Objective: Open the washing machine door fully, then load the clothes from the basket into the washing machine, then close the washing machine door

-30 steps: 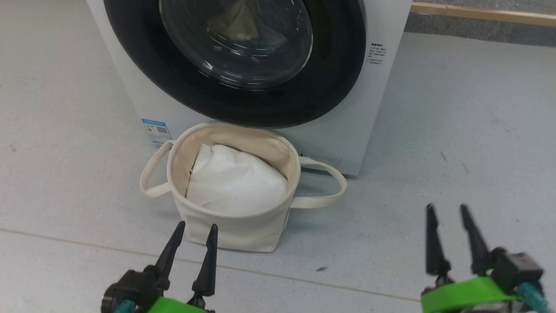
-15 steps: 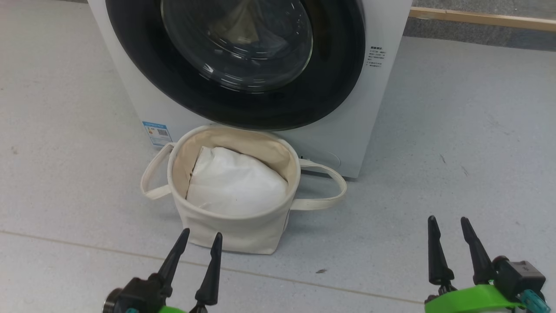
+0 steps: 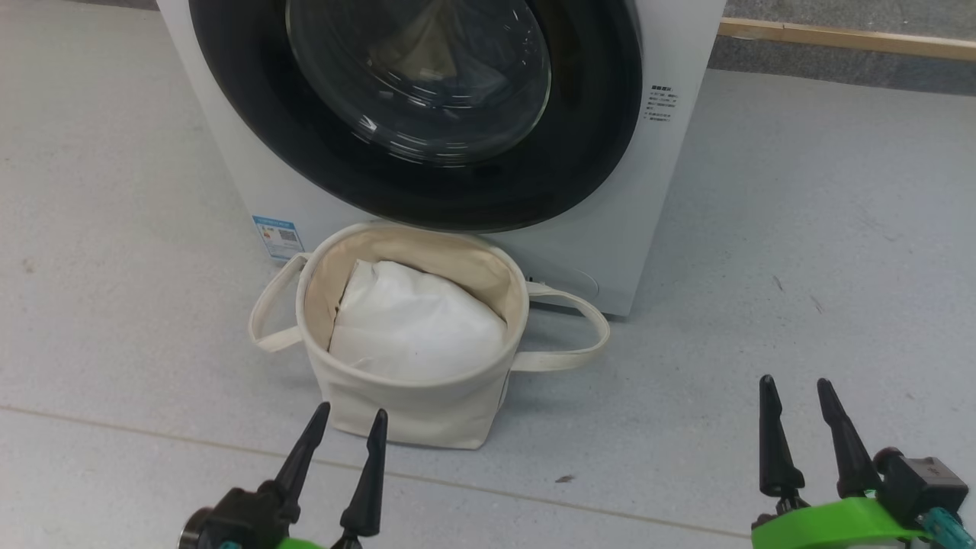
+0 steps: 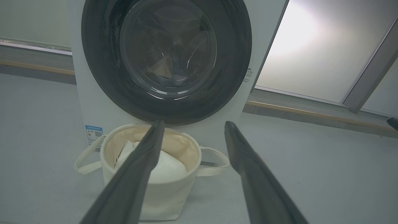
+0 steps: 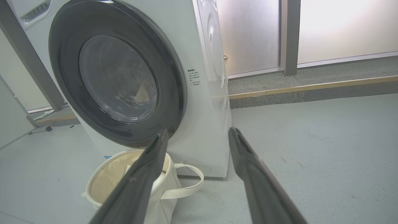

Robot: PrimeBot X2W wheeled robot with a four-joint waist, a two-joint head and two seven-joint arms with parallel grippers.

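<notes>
Before the shut washing machine door, the basket held a white bundle; left hand and right hand stood wide, empty.

My head camera has shifted a touch: the washing machine and the basket now sit slightly lower in the head view. The left gripper and right gripper have sunk further toward the bottom edge, drawn back a little.
</notes>
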